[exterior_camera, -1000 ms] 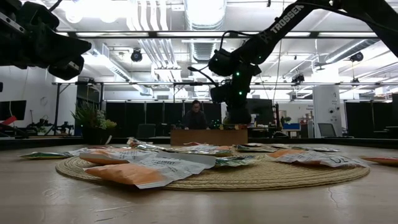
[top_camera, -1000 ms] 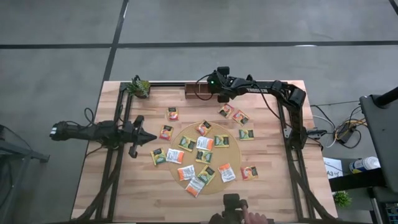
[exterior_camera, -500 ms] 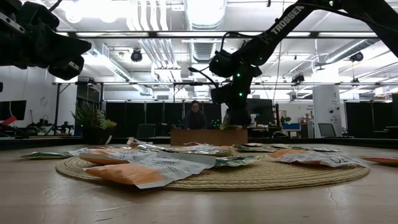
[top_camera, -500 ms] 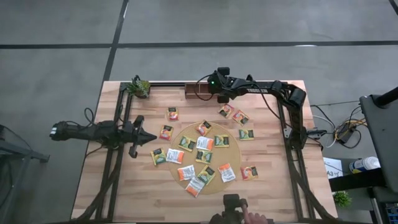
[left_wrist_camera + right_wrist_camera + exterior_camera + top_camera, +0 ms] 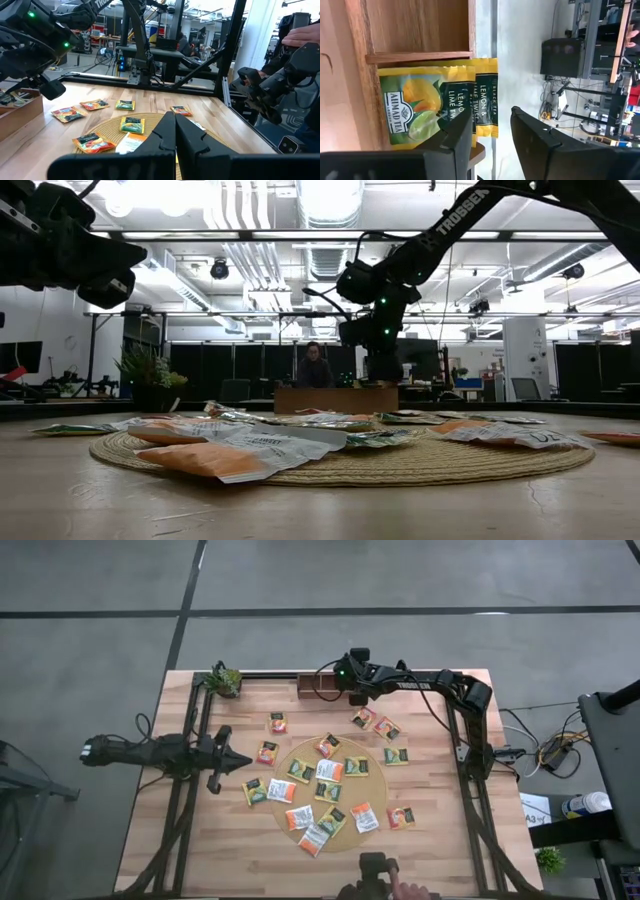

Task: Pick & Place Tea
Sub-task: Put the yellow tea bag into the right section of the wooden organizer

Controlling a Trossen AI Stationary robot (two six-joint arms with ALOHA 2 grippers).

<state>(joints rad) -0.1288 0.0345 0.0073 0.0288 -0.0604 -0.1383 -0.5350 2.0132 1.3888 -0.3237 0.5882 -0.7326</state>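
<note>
two green-yellow sachets (image 5: 435,107) in the wooden tray (image 5: 415,30) beneath the spread right pincer (image 5: 490,132), perhaps sixteen more outside

Evenly and brightly lit from overhead in the high view; only short, soft shadows beside the arms on the tabletop (image 5: 200,840). Strongly backlit in the low view: blown-out glare from the ceiling lights (image 5: 330,195), arms reduced to near-black silhouettes, dim hall beyond. Blurred in the nearest foreground there, with the woven mat (image 5: 480,465) sharper farther back. Soft and out of focus close up on the left end effector (image 5: 175,140) in the left wrist view, background crisp. Sharp on the sachet print (image 5: 412,107) in the right wrist view, washed-out white floor beside it.
</note>
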